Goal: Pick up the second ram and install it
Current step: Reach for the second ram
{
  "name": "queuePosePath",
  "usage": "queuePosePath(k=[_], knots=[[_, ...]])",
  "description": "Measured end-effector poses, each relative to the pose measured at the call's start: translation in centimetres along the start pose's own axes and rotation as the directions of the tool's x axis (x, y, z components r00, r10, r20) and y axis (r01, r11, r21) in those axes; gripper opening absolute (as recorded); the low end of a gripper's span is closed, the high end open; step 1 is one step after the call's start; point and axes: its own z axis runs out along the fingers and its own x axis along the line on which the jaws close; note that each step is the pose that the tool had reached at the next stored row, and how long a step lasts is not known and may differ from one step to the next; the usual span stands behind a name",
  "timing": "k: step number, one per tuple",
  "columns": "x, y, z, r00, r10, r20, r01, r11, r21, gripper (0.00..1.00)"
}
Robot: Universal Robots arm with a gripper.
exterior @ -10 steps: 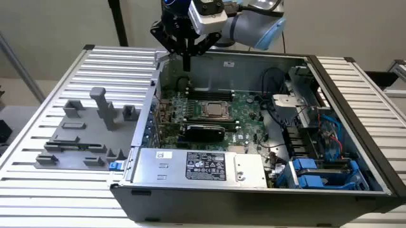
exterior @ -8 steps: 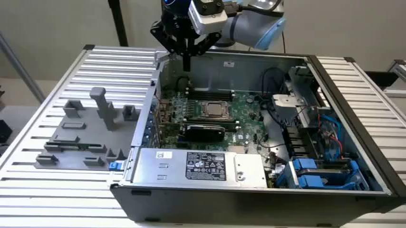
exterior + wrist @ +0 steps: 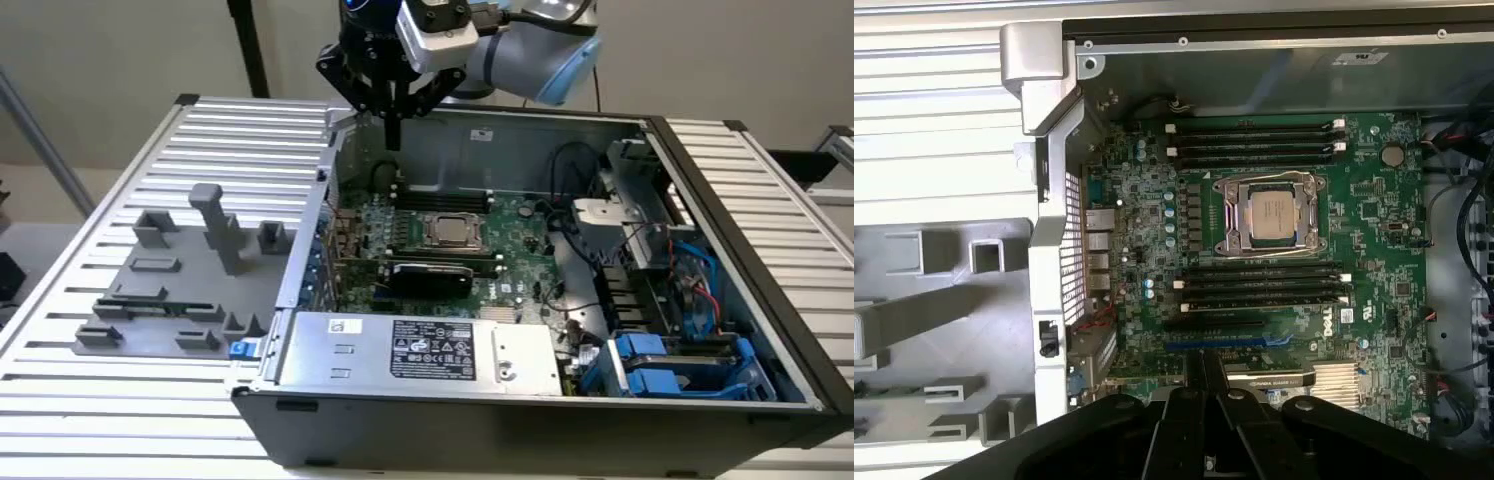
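My gripper (image 3: 392, 140) hangs over the back left corner of the open computer case (image 3: 747, 250), fingers shut and pointing down. Nothing shows between them. In the wrist view the dark fingers (image 3: 1192, 400) meet above the motherboard's (image 3: 1374, 210) near edge. The second ram (image 3: 150, 302), a thin dark green stick, lies in the grey holder (image 3: 174, 330) on the table at the exterior view's left, well away from the gripper. Black memory slots (image 3: 1254, 140) run on one side of the processor (image 3: 1274, 212), with more slots (image 3: 1264, 285) on the other side.
The holder carries a tall grey post (image 3: 214, 225) and several small blocks. A silver power supply (image 3: 414, 350) fills the case's front. Cables and blue drive bays (image 3: 667, 365) crowd the case at the exterior view's right. The case's metal wall (image 3: 1049, 200) stands between holder and motherboard.
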Motion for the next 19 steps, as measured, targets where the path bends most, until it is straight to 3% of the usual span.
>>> queuePosePath(k=[6,19], knots=[[0.4,-0.03,-0.02,1.0000,0.000,-0.0002,0.000,1.0000,0.0003,0.00],[6.1,-0.70,-0.15,1.0000,0.000,0.0014,0.000,1.0000,-0.0001,0.00]])
